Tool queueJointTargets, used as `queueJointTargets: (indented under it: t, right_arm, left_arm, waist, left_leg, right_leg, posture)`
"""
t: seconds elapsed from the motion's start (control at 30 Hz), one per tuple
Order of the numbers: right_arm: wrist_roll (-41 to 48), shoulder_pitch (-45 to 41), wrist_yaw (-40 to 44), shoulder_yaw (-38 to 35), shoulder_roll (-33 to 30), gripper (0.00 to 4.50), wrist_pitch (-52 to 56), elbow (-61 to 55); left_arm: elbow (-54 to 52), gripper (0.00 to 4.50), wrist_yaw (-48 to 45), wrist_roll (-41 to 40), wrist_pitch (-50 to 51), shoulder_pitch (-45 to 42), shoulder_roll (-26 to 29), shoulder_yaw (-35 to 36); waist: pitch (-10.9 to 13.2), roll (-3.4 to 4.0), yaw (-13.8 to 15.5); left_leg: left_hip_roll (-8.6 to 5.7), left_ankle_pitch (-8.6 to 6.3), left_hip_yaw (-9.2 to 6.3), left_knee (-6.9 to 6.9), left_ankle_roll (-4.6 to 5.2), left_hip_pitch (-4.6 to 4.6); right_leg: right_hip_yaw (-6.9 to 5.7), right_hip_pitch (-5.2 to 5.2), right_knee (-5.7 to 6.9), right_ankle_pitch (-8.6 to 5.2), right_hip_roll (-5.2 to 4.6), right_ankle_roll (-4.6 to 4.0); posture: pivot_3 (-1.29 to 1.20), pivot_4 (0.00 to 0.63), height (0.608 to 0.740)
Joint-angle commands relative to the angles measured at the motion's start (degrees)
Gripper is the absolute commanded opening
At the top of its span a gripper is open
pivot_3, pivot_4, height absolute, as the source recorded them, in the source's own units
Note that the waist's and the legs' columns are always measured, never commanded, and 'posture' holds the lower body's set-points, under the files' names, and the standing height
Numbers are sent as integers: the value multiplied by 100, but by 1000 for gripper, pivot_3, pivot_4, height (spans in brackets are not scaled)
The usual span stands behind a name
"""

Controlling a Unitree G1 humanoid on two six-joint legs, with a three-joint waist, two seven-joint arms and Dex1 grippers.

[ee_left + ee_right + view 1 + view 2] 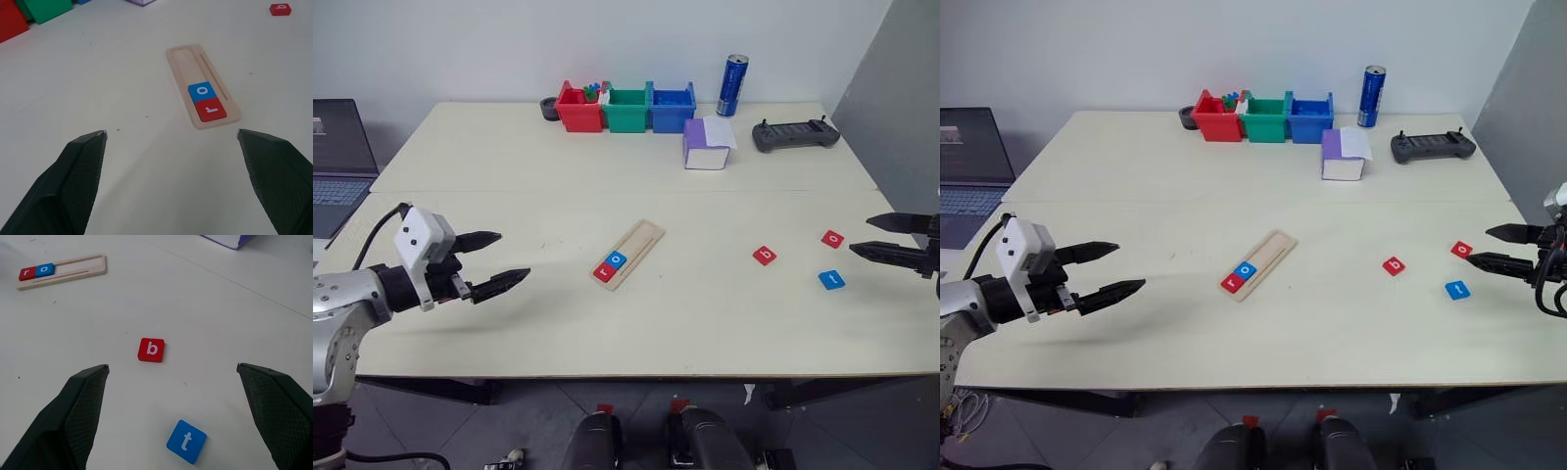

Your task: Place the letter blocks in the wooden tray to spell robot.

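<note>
Wooden tray [629, 253] lying diagonally at tabletop [607, 323] centre, holding red "r" tile [604, 272] at its near end and blue "o" tile [616, 260] touching it; remaining slots bare. Loose at roughly 3 o'clock from the tray: red "b" tile [764, 256], second red "o" tile [832, 238] beyond it, blue "t" tile [831, 279] toward 4 o'clock. Left hand [492, 262] spread wide, empty, hovering at 9 o'clock of the tray. Right hand [1506, 247] likewise spread, empty, just beside the red "o".

Probable step in hand: fetching "b" for the third slot. Best approached from above with the right hand, fingers straddling two opposite flat edges, since the tile sits low and offers little height to pinch; lowered flush against the blue "o", letter kept upright to match.

Tiles: thin, square, rounded corners, smooth painted faces, white lowercase letters. Tray: pale unfinished wood, shallow groove, rounded ends. Finger pads [78, 416]: black, finely cross-hatched. Tabletop: matte cream laminate.
</note>
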Motion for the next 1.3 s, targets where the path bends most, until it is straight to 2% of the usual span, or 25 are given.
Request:
queueJointTargets:
  t: [0.03,0.23,0.37,0.47,0.6,0.7,0.8,0.87,0.97,1.13,1.3]
  right_arm:
    - [136,8,-59,-250,-76,4453,10,-175]
    - [200,13,-69,-207,-99,4453,4,-189]
    - [214,-60,-68,-121,-47,4453,18,-236]
    - [227,-112,-94,-96,-2,4453,25,-274]
    - [200,-148,-112,-30,60,4453,-12,-280]
    - [199,-249,-118,38,113,4453,6,-325]
    - [168,-396,-94,143,189,4453,-6,-294]
    - [110,-510,-78,248,242,4453,-49,-204]
    - [81,-640,-54,351,292,4453,-73,-172]
    - [264,-516,21,343,327,4453,69,-551]
    - [498,-263,-112,400,499,4453,375,-1284]
  left_arm:
    - [-68,4500,-46,-92,-86,-90,21,68]
    - [-97,4500,-67,-155,-1,-90,75,114]
    - [-215,4500,11,-326,251,-480,226,157]
    - [-229,4500,-156,-206,260,-426,363,2]
    - [-208,4500,-148,-107,167,-316,268,-196]
    - [-311,4500,37,-118,160,-501,-4,-466]
    - [-64,4500,540,407,-303,-1206,-639,-1125]
    - [231,4500,914,744,-195,-1800,-1086,-1619]
    - [683,4500,1055,1002,-313,-2237,-1598,-2038]
    - [1129,4500,1159,1374,-492,-2081,-1898,-2415]
    - [1123,4500,1231,1442,-287,-2080,-2111,-2580]
  waist:
    - [0,0,0]
    - [0,0,0]
    - [0,-1,6]
    - [-1,1,-2]
    - [-1,1,-12]
    - [0,1,1]
    - [0,0,22]
    - [-1,-5,60]
    - [-2,-7,72]
    - [-2,-7,-25]
    - [-2,-7,-1]
  left_leg:
    - [0,0,0,0,0,0]
    - [0,0,1,1,0,2]
    - [0,0,0,2,0,1]
    - [-1,0,1,2,0,1]
    - [0,0,8,0,0,4]
    - [0,0,6,3,0,3]
    - [-1,0,5,7,1,2]
    - [-3,1,2,11,1,1]
    - [-6,1,7,12,2,-4]
    - [-4,9,18,7,-14,-4]
    - [2,0,5,7,2,-4]
  right_leg:
    - [0,0,0,0,0,0]
    - [0,1,2,0,1,1]
    - [-1,0,2,1,1,1]
    - [2,1,1,2,1,3]
    - [8,0,1,2,2,3]
    - [7,1,2,2,2,3]
    - [7,2,2,5,2,9]
    - [6,6,2,10,2,17]
    - [14,4,-3,16,3,27]
    - [23,-1,-4,17,5,27]
    - [10,-1,2,17,10,27]
  posture:
    - [0,150,740]
    - [0,150,740]
    - [0,150,740]
    - [0,150,740]
    - [0,150,740]
    - [0,150,740]
    - [0,150,740]
    - [0,150,740]
    - [0,150,740]
    - [0,150,740]
    - [0,150,740]
